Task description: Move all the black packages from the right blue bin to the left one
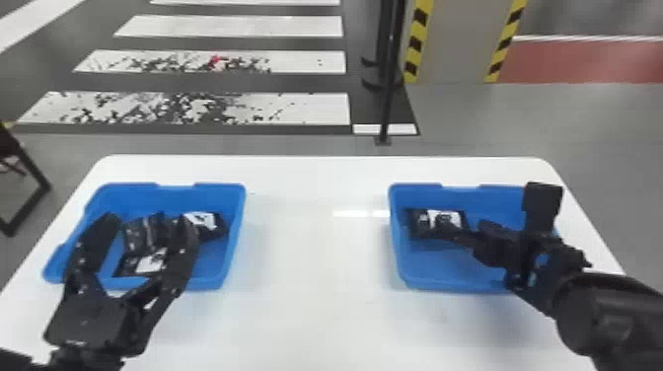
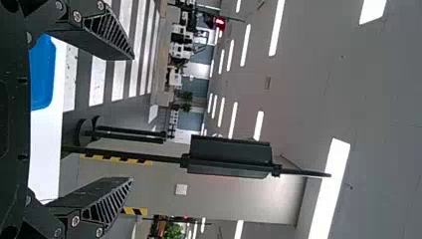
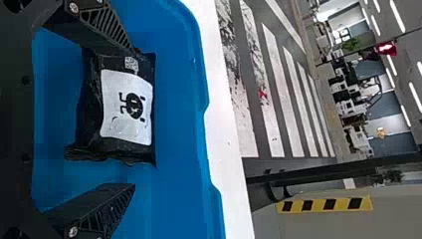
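My black left gripper (image 1: 148, 221), spread and empty, hangs over the left blue plastic bin (image 1: 172, 190) holding white-labelled black packages (image 1: 204, 224). My black right gripper (image 1: 463, 229) is parted, ungripping, at a shiny black package (image 3: 127, 104) inside the right blue plastic bin (image 1: 412, 188). Beyond the white table (image 1: 315, 256) stands a black pole (image 1: 387, 108).

We have black fingers (image 2: 117, 196) with slatted ribs, silver screws (image 2: 75, 220) beside them, and a rounded black right arm (image 1: 607, 320).
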`<state>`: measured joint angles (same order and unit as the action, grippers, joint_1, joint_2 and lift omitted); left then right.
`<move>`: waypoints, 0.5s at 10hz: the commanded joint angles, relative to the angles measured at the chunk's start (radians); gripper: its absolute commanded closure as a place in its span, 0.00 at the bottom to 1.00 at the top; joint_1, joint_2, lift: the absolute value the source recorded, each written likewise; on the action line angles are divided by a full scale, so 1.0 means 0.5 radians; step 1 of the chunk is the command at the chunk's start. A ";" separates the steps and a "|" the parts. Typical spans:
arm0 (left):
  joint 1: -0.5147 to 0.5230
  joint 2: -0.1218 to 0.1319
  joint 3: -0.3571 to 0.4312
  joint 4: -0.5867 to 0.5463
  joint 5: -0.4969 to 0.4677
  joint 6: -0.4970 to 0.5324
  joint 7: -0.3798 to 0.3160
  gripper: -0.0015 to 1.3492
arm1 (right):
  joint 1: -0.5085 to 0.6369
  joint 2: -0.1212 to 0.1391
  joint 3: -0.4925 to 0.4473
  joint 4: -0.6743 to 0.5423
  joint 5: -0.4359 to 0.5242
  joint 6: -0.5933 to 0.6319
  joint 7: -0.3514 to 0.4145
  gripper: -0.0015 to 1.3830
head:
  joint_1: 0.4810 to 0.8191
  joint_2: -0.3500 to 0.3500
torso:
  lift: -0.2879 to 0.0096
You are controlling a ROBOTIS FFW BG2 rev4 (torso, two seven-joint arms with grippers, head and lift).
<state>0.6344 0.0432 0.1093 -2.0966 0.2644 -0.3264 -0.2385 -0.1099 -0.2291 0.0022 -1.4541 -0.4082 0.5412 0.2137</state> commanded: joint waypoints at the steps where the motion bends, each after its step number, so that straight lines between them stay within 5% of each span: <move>1: -0.007 0.003 -0.003 0.018 0.014 0.000 -0.005 0.13 | -0.060 -0.017 0.043 0.073 -0.021 0.056 -0.001 0.07 | 0.63 0.51 | 0.50; 2: -0.017 0.006 -0.011 0.028 0.014 0.005 -0.008 0.13 | -0.099 -0.024 0.071 0.098 -0.013 0.056 -0.001 0.13 | 0.63 0.52 | 0.50; 3: -0.022 0.006 -0.015 0.048 0.014 0.010 -0.011 0.13 | -0.139 -0.030 0.107 0.137 -0.045 0.056 -0.001 0.30 | 0.63 0.52 | 0.50; 5: -0.022 0.006 -0.011 0.067 0.049 0.010 -0.020 0.13 | -0.173 -0.039 0.183 0.201 -0.173 0.061 0.011 0.87 | 0.63 0.54 | 0.50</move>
<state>0.6221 0.0464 0.1030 -2.0652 0.2821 -0.3216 -0.2481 -0.1959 -0.2479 0.0850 -1.3584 -0.4828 0.5710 0.2195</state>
